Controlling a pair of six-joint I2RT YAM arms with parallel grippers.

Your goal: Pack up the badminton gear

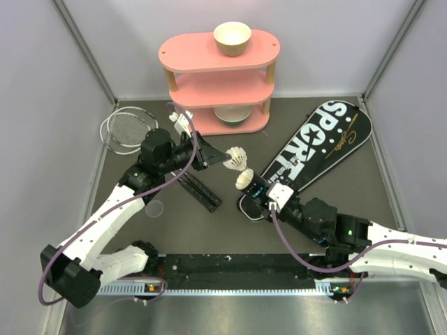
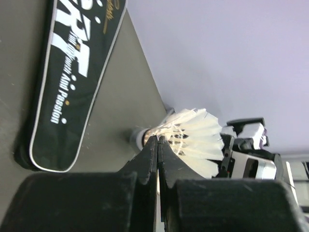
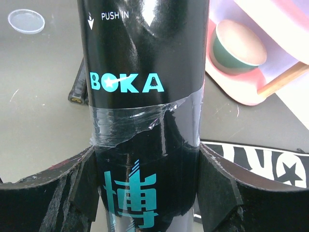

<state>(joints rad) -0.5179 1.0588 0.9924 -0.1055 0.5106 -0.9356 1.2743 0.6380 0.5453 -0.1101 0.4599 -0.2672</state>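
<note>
From above, the left hand [image 1: 218,158] is clamped on a shuttlecock [image 1: 238,158] over the bench [image 1: 209,230]. A second shuttlecock [image 1: 244,180] sits just below it, close to the right hand [image 1: 264,197]. The bag [image 1: 325,143] lies to the right and the rackets [image 1: 128,130] at the far left.

The left wrist view shows the fingers [image 2: 149,157] pressed together on the shuttlecock's feathers.

In the right wrist view, both fingers [image 3: 217,193] press against the sides of the tube [image 3: 145,72].

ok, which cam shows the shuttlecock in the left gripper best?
Left wrist: the shuttlecock sits mid-frame, feathers and cork visible, pinched by the shut left gripper. Top external shows it only small, at the fingertips. Right wrist misses it; the black tube fills that view.
</note>
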